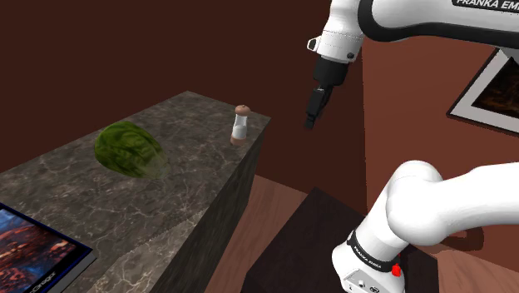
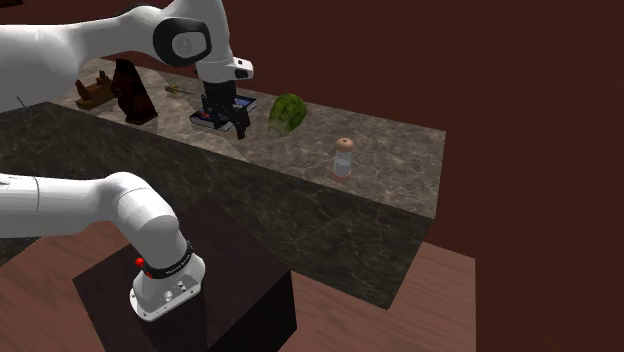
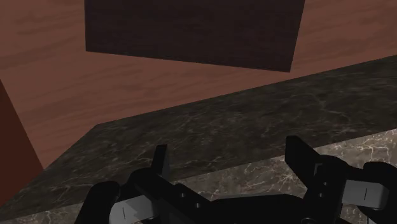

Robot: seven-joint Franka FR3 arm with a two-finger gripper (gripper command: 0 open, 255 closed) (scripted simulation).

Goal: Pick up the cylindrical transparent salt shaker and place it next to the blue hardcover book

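The salt shaker (image 1: 240, 125) is a small clear cylinder with a brown cap. It stands upright near the far corner of the dark marble counter (image 1: 166, 216), also seen as the shaker (image 2: 343, 158). The book (image 1: 33, 254) lies flat at the shoulder view's lower left, blue-edged with a dark red picture cover; in the second exterior view the book (image 2: 207, 121) is partly behind the hand. My gripper (image 1: 309, 123) hangs open and empty in the air off the counter's edge, to the shaker's right and about level with it. Its fingers (image 3: 160, 162) stand apart over the counter's rim.
A green leafy ball (image 1: 127, 150) sits on the counter between shaker and book. Dark ornaments (image 2: 130, 92) stand at the counter's far end. The dark stand (image 2: 190, 290) is on a wooden floor (image 3: 57, 76) beside the counter. A framed picture (image 1: 491, 96) hangs on the wall.
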